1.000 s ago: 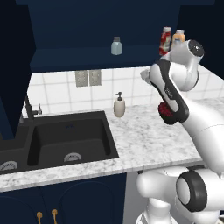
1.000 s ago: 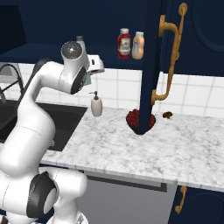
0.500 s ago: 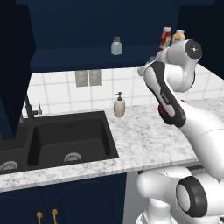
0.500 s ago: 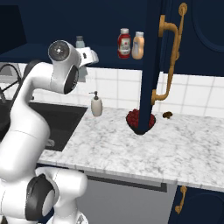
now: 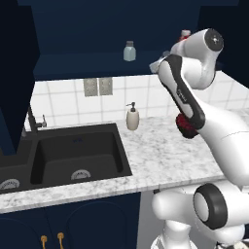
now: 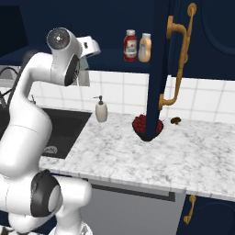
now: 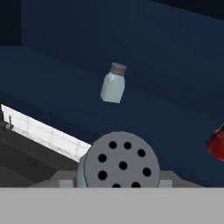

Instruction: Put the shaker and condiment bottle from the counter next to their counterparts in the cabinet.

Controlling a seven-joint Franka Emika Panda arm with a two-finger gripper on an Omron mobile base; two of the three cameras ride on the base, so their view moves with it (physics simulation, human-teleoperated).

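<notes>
Left base view: the arm has lifted over the last second, and the hand [image 5: 159, 65] is now up at the level of the cabinet [image 5: 73, 29] shelf [image 5: 87, 65], right of the counterpart shaker [image 5: 129, 51] standing there. The grip can't be read from here. The cap of the condiment bottle [image 5: 185, 34] peeks out behind the arm, on the far right of the shelf. The soap dispenser [image 5: 132, 116] stands on the table [image 5: 160, 155], near the sink [image 5: 73, 155].

Right base view: the hand [image 6: 89, 46] is raised to the shelf edge. The condiment bottle [image 6: 130, 45] already stands on the shelf, just beside the orange bottle [image 6: 145, 47], so that half looks done.

Hand view: the hand [image 7: 118, 181] is closed on the shaker [image 7: 119, 159], its perforated grey cap low in the middle. Ahead sits the counterpart shaker [image 7: 113, 83], upright on the shelf [image 7: 52, 87] and well apart from the hand. The condiment bottle [image 7: 216, 142] shows as a red patch at the right edge.

Meaning: the lift is finished and the carry is now aimed at the twin. What's left, I judge, is a reach in and a set-down beside it without knocking it over.
</notes>
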